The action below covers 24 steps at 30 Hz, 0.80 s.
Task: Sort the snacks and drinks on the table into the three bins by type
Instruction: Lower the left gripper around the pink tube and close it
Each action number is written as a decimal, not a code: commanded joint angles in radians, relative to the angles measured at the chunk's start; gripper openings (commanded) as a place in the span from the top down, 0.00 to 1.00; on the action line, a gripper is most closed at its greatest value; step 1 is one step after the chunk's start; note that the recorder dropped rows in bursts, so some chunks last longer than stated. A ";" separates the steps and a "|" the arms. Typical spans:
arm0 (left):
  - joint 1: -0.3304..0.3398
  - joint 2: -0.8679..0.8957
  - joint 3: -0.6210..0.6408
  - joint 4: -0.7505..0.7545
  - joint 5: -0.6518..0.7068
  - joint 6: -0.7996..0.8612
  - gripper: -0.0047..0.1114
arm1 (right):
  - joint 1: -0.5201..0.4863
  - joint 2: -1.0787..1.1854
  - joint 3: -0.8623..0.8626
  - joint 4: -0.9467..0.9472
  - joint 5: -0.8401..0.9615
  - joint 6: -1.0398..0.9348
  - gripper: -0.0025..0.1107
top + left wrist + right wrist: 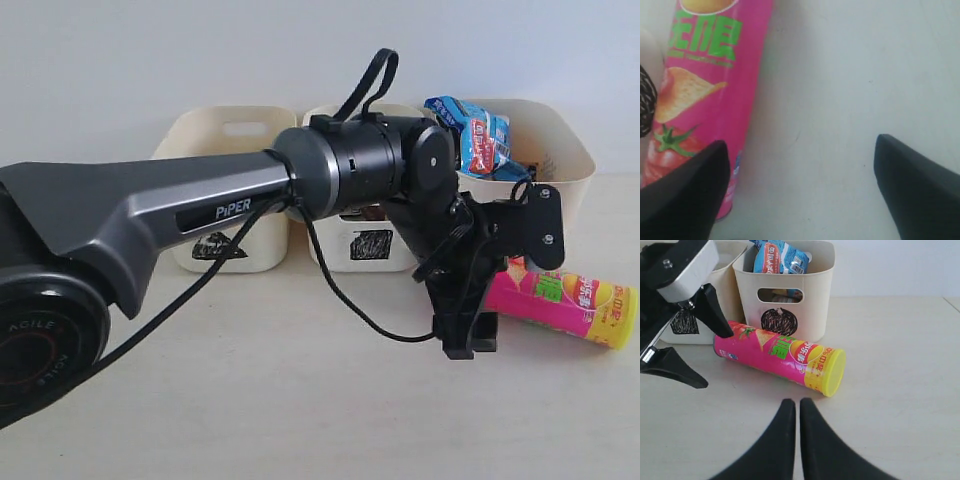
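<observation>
Three cream bins (pixel 225 125) stand in a row at the back of the pale beige surface (pixel 300 400), before a plain pale wall (pixel 120 60). The circle-marked bin (pixel 817 295) holds blue packets (pixel 782 257). Just in front of it the pink tube (pixel 775 355) lies on its side. The left hand (pixel 800 142) is spread wide, one finger beside the tube. The right hand (pixel 796 402) has its fingers pressed together on nothing.

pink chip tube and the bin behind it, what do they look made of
Pink chip tube: probably cardboard under a glossy printed wrap, given the sheen along it; its yellow cap looks like smooth plastic. Bin: cream moulded plastic, fairly matte, with rounded corners and a cut-out handle.
</observation>
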 commanded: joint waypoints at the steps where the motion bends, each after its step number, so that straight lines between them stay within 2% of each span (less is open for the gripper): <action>1: -0.005 0.002 -0.017 0.004 -0.008 0.003 0.33 | -0.002 -0.006 0.005 -0.001 -0.011 0.000 0.98; 6: -0.005 0.009 -0.017 0.004 -0.216 0.000 0.33 | -0.002 -0.006 0.005 -0.001 -0.011 0.000 0.98; 11: -0.001 0.040 -0.017 0.005 -0.306 -0.001 0.36 | -0.002 -0.006 0.005 -0.001 -0.011 0.000 0.98; 13: -0.001 0.056 -0.017 0.005 -0.358 -0.003 0.46 | -0.002 -0.006 0.005 -0.001 -0.011 0.000 0.98; 15: -0.001 0.072 -0.017 0.005 -0.427 -0.008 0.61 | -0.002 -0.006 0.005 -0.001 -0.011 0.000 0.98; 18: -0.003 0.081 -0.017 0.005 -0.526 -0.058 0.90 | -0.002 -0.006 0.005 -0.001 -0.011 0.000 0.98; 24: -0.003 0.086 -0.017 -0.002 -0.628 -0.084 0.92 | -0.002 -0.006 0.005 -0.001 -0.011 0.000 0.98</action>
